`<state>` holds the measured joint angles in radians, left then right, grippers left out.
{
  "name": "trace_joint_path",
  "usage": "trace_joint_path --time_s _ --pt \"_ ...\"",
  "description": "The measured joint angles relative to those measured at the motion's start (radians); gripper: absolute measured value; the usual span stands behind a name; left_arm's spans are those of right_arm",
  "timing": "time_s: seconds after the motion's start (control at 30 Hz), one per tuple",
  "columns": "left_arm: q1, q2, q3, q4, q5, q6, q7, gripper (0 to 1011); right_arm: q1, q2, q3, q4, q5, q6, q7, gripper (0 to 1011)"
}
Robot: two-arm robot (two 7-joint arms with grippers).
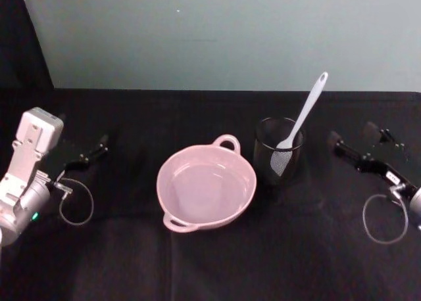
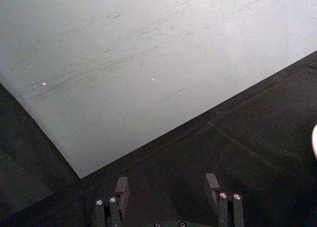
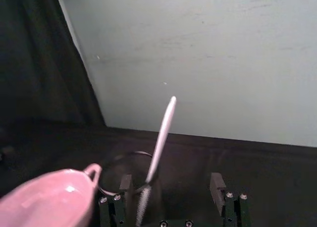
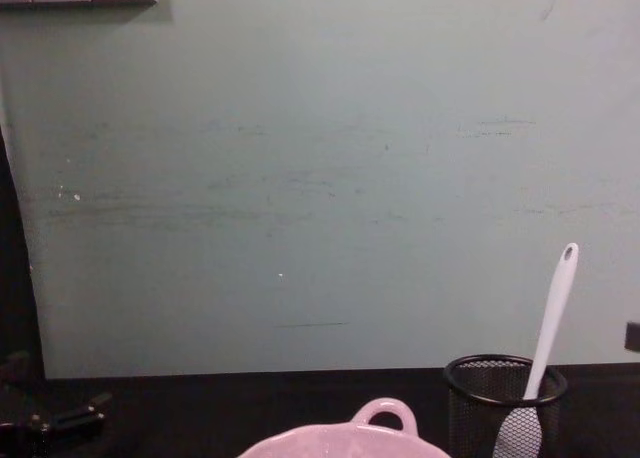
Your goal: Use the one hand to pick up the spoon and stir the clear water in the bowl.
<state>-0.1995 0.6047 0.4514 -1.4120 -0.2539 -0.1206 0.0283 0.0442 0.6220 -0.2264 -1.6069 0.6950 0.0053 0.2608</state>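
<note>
The white spoon (image 1: 304,114) stands blade-down in a black mesh cup (image 1: 279,150), its handle leaning up and to the right; it also shows as the spoon (image 4: 548,328) and the spoon (image 3: 159,140). The pale pink bowl (image 1: 245,190) sits at the table's middle, left of the cup, holding clear water. My right gripper (image 1: 357,140) is moving, open, at the right, a short way from the cup, holding nothing; its fingers (image 3: 216,185) frame the cup. My left gripper (image 1: 89,153) is parked open at the far left, its fingers (image 2: 121,190) over bare cloth.
A black cloth (image 1: 210,268) covers the table, with a pale green wall (image 4: 320,178) close behind it. A dark curtain (image 3: 39,63) hangs at the left. Cable loops (image 1: 75,202) lie by each wrist.
</note>
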Motion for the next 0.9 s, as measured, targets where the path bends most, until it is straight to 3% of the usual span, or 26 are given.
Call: trace_joint_path --time_s 0.17,0.2,0.5,0.73,0.9 --pt "0.000 0.000 0.000 0.000 0.000 0.000 0.000 1011 0.023 -0.037 0.026 0.004 0.095 0.078 0.046 1002" --pt "0.000 0.000 0.000 0.000 0.000 0.000 0.000 1011 0.023 -0.037 0.026 0.004 0.095 0.078 0.046 1002" --pt "0.000 0.000 0.000 0.000 0.000 0.000 0.000 1011 0.095 -0.071 0.022 0.030 0.231 0.223 0.039 1002" --pt "0.000 0.000 0.000 0.000 0.000 0.000 0.000 1011 0.144 -0.087 0.003 0.059 0.284 0.258 0.031 1002" --pt "0.000 0.000 0.000 0.000 0.000 0.000 0.000 1011 0.170 -0.093 -0.016 0.076 0.292 0.259 0.022 1002"
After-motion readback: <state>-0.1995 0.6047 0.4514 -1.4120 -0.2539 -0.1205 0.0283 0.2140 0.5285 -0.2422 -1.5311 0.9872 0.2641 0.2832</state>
